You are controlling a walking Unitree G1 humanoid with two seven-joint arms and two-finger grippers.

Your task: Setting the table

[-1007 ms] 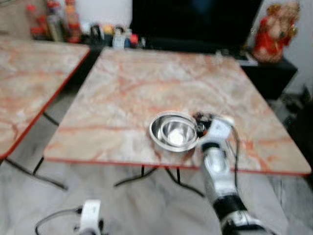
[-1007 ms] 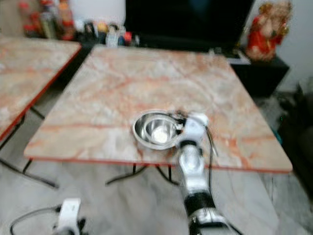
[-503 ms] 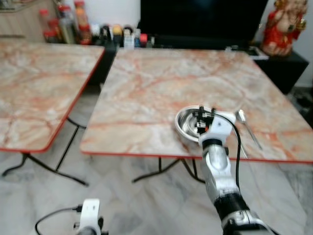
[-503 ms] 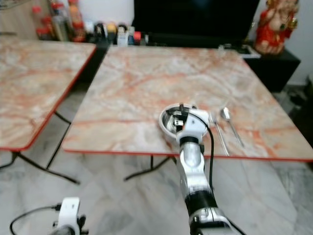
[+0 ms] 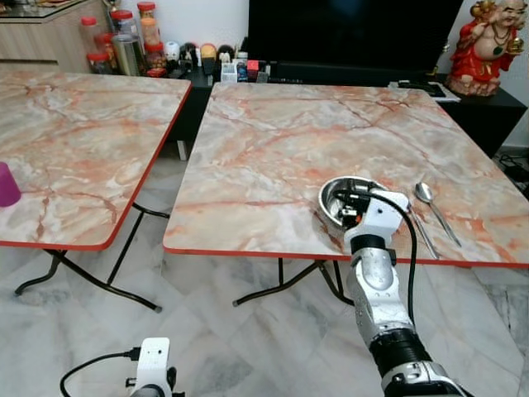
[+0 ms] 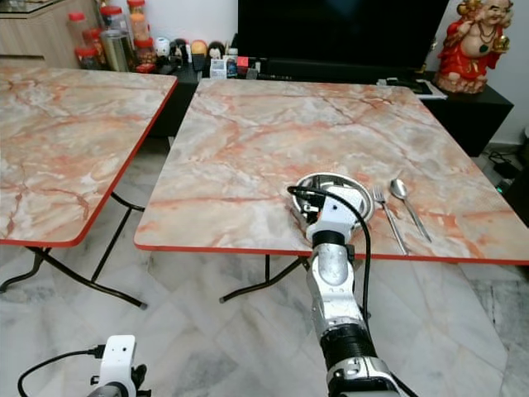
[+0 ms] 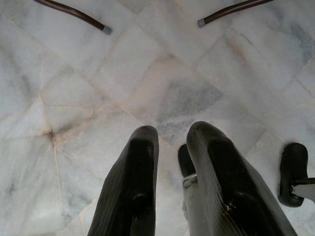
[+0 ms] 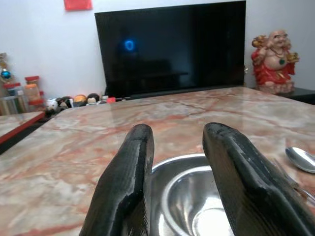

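The right gripper [image 8: 174,162] hovered with fingers parted and holding nothing, at the near rim of the steel bowl [image 5: 347,197], which sat by the table's [image 5: 273,141] near edge. At the bowl's 3 o'clock lay a fork [image 6: 388,217] and spoon [image 6: 407,203]. The left gripper [image 7: 170,182], fingers narrowly apart, hung over marble floor [image 7: 162,88]. The head view added a purple cup [image 5: 7,184] at 9 o'clock.

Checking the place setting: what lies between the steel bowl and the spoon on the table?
A fork lies between the bowl and the spoon, parallel to the spoon on the table, as the right eye view shows. The right gripper is at the bowl's near rim.
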